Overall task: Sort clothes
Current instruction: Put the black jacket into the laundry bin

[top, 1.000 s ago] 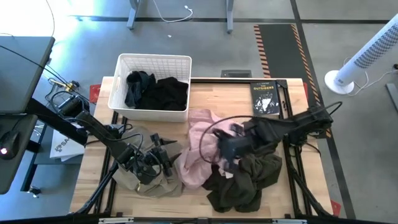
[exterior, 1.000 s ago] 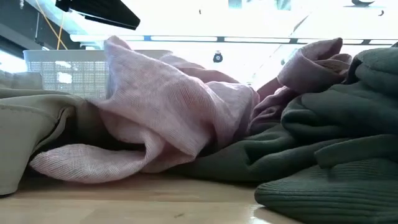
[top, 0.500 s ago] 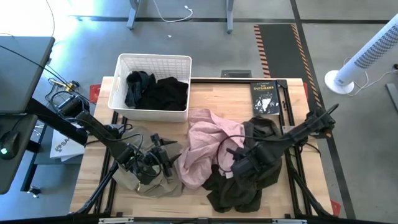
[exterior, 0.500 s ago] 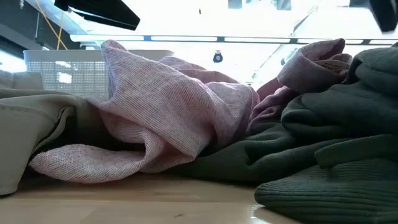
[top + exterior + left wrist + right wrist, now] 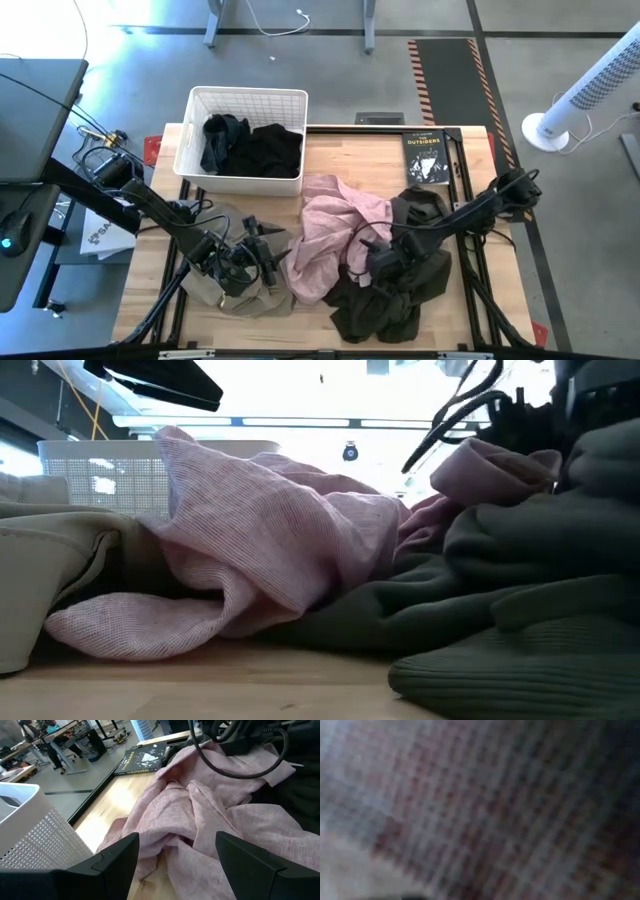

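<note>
My left fingers (image 5: 175,857) spread wide over the one khaki-beige fabric garment (image 5: 215,285). My right fingers (image 5: 362,272) press into the one light pink woven garment (image 5: 325,240) beside the one dark olive-green knit garment (image 5: 395,295); their gap I cannot tell. Farther: one white lattice-walled plastic basket (image 5: 247,97) holding one black garment (image 5: 272,150) and one navy-grey garment (image 5: 222,138); one black paperback book (image 5: 426,157) reading "OUTSIDERS".

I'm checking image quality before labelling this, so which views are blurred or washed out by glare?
Right wrist view: fully out of focus, only a fuzzy weave filling the frame, pressed close to cloth. Low view: the room behind the pink garment is blown out white by backlight. High view: evenly lit, sharp. Left wrist view: clear on the book, its own fingers soft.
</note>
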You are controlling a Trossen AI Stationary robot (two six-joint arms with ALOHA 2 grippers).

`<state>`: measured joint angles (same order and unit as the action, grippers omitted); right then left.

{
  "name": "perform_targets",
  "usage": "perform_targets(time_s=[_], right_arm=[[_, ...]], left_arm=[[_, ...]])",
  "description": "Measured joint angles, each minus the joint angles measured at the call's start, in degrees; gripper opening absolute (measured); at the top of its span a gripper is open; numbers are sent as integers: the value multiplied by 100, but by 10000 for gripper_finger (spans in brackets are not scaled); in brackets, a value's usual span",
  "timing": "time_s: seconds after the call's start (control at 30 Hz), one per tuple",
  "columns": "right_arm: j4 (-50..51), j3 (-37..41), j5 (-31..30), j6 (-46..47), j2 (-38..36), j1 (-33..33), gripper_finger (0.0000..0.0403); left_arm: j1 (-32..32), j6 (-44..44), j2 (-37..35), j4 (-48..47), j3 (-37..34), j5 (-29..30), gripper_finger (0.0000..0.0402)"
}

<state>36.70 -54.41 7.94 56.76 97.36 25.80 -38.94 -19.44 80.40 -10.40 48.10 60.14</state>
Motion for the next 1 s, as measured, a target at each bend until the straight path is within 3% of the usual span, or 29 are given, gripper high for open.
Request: perform_targets(time_s=[0.17, 0.27, 0.37, 0.53, 0.57, 0.83, 0.9, 1.0], right_arm=[[-159, 285, -88, 140, -15, -96, 361], [-55, 275, 13, 124, 18, -216, 330], [103, 267, 95, 22, 81, -317, 251], [234, 275, 428, -480, 61, -470, 50], [179, 245, 477, -543, 11, -443, 34], [401, -1388, 1177, -779, -971, -118, 35], [503, -1885, 1083, -913, -1218, -16, 35], [510, -2719, 332, -1294, -1631, 188, 35]], left_arm=[[0, -2, 0, -6, 0, 0, 262], [0, -45, 0, -18, 0, 0, 262], [0, -52, 0, -20, 0, 0, 262], [0, -46, 0, -19, 0, 2, 262], [0, -48, 0, -19, 0, 2, 262], [-105, -48, 0, -8, 0, 123, 262], [-163, -44, -2, -9, 0, 313, 262], [-283, -31, -18, -11, 0, 687, 262]])
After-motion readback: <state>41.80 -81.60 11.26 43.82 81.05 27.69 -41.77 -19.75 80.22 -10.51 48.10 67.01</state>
